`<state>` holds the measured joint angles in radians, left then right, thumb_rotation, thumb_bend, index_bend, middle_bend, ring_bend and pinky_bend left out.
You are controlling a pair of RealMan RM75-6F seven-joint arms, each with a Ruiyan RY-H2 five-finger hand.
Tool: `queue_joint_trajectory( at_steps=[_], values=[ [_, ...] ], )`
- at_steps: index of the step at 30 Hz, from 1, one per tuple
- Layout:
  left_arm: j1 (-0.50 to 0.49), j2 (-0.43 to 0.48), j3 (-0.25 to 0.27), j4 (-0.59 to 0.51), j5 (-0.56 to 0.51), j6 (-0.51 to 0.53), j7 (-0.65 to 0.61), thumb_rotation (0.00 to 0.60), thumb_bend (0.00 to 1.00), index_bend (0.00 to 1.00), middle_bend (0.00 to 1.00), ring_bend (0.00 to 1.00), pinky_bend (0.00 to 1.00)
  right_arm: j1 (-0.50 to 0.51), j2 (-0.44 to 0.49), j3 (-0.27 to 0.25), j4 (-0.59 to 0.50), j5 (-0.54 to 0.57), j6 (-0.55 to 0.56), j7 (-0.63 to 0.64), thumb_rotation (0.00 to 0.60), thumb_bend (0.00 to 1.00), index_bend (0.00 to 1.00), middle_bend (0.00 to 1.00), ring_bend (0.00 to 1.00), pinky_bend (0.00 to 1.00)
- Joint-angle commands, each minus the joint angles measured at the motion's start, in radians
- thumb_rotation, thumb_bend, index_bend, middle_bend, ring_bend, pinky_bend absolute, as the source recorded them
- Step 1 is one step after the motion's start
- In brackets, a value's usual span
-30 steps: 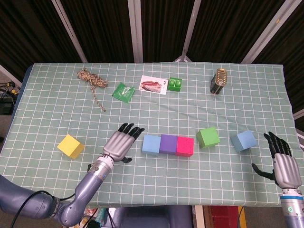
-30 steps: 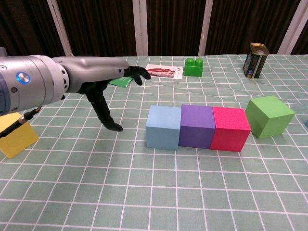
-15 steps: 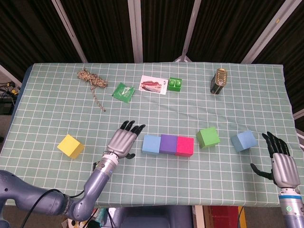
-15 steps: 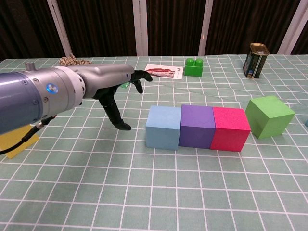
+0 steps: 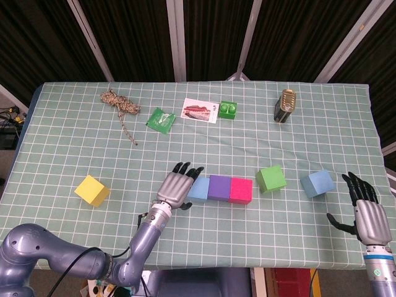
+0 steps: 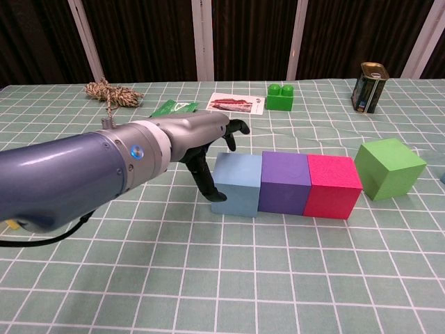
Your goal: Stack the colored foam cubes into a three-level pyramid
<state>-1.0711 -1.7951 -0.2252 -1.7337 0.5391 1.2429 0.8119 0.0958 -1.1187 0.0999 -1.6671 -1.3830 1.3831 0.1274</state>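
Twine bundle, green packet, card, tin.

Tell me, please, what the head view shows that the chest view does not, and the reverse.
Only the head view shows the right hand, open at the table's near right corner, the yellow cube whole and the second light blue cube. Only the chest view shows the left hand's thumb reaching down at the light blue cube's left face. Both show the left hand, the blue, purple and pink row, the green cube and the tin.
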Motion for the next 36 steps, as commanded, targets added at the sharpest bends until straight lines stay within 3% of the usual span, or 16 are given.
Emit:
queue_joint_trajectory(
  at_steps=[1, 36],
  values=[
    [-0.006, -0.026, -0.011, 0.027, -0.004, -0.007, -0.002, 0.6, 0.35, 0.0, 0.17, 0.0, 0.0, 0.0, 0.001, 0.0, 0.0, 0.001, -0.001, 0.001, 0.6, 0.25, 0.0, 0.0, 0.0, 0.0],
    [0.005, -0.068, -0.052, 0.104, -0.003, -0.03, 0.016, 0.6, 0.42, 0.03, 0.24, 0.0, 0.0, 0.001, 0.001, 0.001, -0.003, 0.008, -0.007, 0.006, 0.6, 0.25, 0.0, 0.0, 0.0, 0.0]
  ],
)
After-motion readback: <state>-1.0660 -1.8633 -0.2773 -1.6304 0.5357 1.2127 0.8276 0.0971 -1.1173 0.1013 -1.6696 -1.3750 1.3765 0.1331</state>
